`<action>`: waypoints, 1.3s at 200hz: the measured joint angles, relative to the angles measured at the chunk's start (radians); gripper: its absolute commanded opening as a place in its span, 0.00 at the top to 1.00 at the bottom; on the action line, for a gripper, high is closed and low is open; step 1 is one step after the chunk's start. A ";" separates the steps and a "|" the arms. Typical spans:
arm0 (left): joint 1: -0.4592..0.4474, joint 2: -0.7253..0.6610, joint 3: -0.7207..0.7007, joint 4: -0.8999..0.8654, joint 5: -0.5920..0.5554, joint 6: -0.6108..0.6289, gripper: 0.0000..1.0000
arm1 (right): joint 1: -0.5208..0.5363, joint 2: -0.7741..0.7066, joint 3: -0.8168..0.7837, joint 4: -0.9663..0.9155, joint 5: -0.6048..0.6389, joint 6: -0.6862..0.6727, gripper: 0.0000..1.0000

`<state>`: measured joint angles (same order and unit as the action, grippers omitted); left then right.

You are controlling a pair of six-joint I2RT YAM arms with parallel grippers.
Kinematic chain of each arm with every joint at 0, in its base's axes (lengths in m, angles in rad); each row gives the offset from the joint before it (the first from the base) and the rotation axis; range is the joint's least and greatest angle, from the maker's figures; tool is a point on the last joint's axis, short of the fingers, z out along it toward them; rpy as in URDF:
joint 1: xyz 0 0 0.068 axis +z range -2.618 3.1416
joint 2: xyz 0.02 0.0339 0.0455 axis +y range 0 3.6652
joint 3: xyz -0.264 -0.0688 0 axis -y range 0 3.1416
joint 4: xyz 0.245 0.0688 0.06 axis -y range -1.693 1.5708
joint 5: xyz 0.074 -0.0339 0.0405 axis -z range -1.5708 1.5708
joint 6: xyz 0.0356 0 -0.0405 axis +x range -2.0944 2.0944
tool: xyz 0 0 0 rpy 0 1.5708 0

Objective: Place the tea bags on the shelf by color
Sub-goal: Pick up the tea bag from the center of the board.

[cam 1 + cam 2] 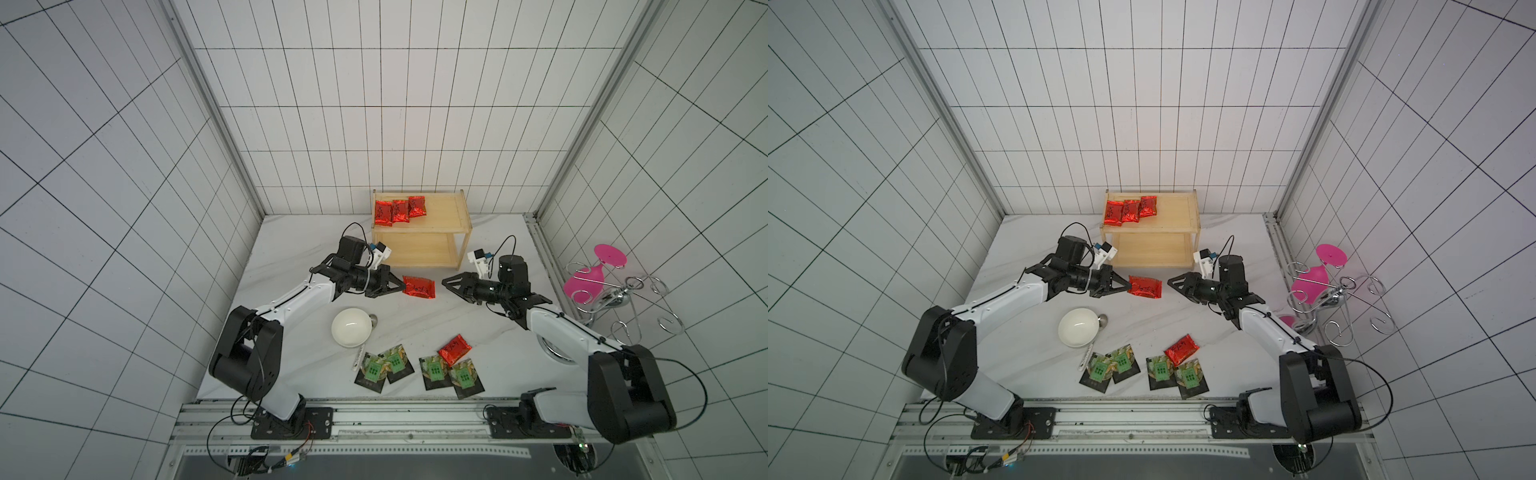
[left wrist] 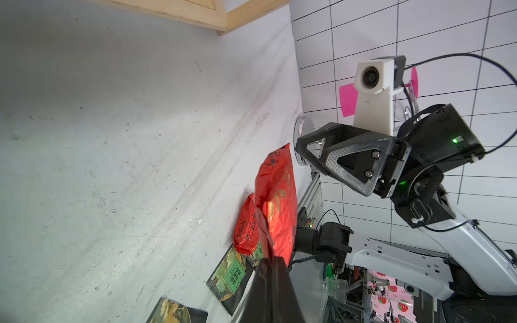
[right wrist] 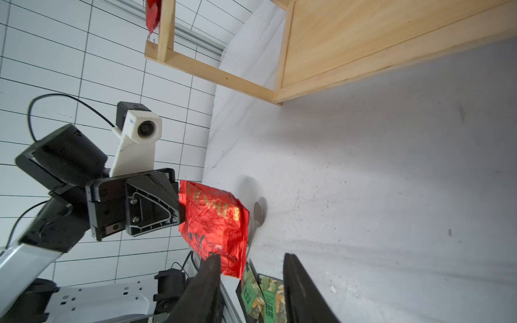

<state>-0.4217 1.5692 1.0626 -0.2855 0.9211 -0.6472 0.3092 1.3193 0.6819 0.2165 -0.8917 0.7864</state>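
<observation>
My left gripper (image 1: 402, 286) (image 1: 1128, 286) (image 2: 272, 260) is shut on one end of a shiny red tea bag (image 1: 419, 287) (image 1: 1145, 286) (image 2: 275, 195) (image 3: 212, 221), held above the table in front of the shelf (image 1: 444, 208) (image 1: 1177, 212) (image 3: 363, 42). My right gripper (image 1: 444, 282) (image 1: 1169, 281) (image 3: 251, 257) faces it from the other side, open, just clear of the bag. Three red tea bags (image 1: 399, 210) (image 1: 1130, 210) lie on the shelf's top board. Another red tea bag (image 1: 454, 348) (image 1: 1180, 349) rests on several black, green-labelled tea bags (image 1: 451, 374) (image 1: 1108, 368) near the front edge.
A white bowl (image 1: 351, 327) (image 1: 1077, 327) stands left of centre with a white-handled metal spoon (image 1: 373, 319) under its rim. A chrome wire rack (image 1: 623, 307) holding a pink glass (image 1: 584, 284) stands at the right edge. The shelf's lower board (image 1: 419, 247) is bare.
</observation>
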 measured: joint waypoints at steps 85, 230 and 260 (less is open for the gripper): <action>0.005 -0.024 -0.104 0.298 0.111 -0.193 1.00 | -0.002 0.020 -0.002 0.261 -0.134 0.289 0.61; 0.005 -0.029 -0.142 0.456 0.120 -0.304 1.00 | 0.000 0.054 -0.019 0.342 -0.181 0.333 0.76; 0.005 -0.029 -0.142 0.473 0.119 -0.314 1.00 | 0.000 0.054 -0.019 0.349 -0.193 0.338 0.81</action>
<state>-0.4171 1.5398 0.9211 0.1875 1.0401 -0.9615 0.3096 1.3735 0.6628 0.5655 -1.0847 1.1248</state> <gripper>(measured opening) 0.041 0.217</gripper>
